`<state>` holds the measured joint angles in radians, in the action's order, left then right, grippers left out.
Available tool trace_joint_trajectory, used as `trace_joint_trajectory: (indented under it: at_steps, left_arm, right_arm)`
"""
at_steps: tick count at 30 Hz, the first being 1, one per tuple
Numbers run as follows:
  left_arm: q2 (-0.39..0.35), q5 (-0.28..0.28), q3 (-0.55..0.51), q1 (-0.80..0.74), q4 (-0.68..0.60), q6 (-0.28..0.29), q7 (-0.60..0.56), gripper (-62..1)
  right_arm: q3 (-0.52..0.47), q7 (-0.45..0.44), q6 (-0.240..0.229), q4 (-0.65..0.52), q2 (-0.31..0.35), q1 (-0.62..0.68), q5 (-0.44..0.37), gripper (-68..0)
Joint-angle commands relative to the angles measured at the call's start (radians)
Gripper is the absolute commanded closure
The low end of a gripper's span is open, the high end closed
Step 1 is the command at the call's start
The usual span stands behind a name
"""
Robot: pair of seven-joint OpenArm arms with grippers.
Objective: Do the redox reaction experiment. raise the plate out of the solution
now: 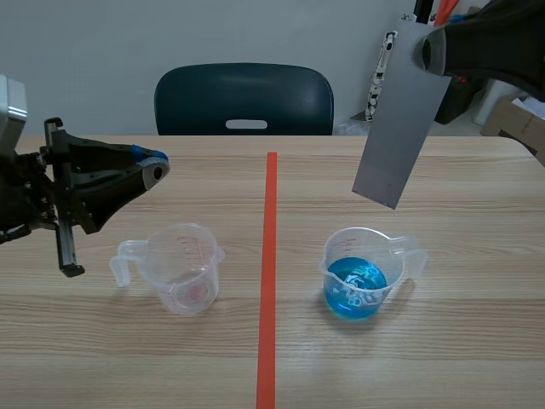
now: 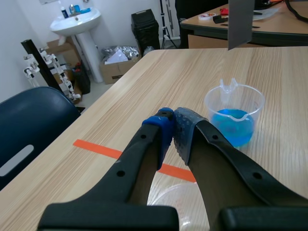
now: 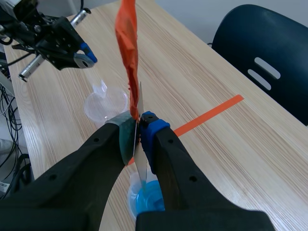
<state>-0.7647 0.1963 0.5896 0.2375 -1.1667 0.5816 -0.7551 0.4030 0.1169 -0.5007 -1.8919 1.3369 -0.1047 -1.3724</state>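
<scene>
- Right gripper (image 3: 139, 130): fingers clamped on the upper end of the grey plate (image 1: 398, 128), which hangs tilted, clear above the beaker of blue solution (image 1: 393, 256).
- Left gripper (image 2: 172, 126): fingers closed on nothing, well apart from the plate.
- Advice: grip firmly and let drips fall into the beaker, not the worktop (image 1: 477, 221).

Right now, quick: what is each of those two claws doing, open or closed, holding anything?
Left gripper: closed, holding nothing.
Right gripper: closed on the grey plate, above the cup of blue liquid.
</scene>
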Motion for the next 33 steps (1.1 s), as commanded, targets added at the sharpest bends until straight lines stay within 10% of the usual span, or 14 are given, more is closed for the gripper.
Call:
trace_joint_trajectory:
  at_steps: [1, 33]
  left_arm:
    - [0.021, 0.014, 0.006, 0.016, 0.0, -0.012, -0.005, -2.5]
    - [0.371, -0.051, 0.232, 0.268, 0.002, 0.01, 0.533, -2.5]
  right_arm:
    - [-0.016, -0.017, 0.002, 0.001, 0.025, -0.014, -0.025, -0.6]
    - [-0.017, 0.02, 0.041, 0.002, 0.037, -0.014, -0.027, -0.6]
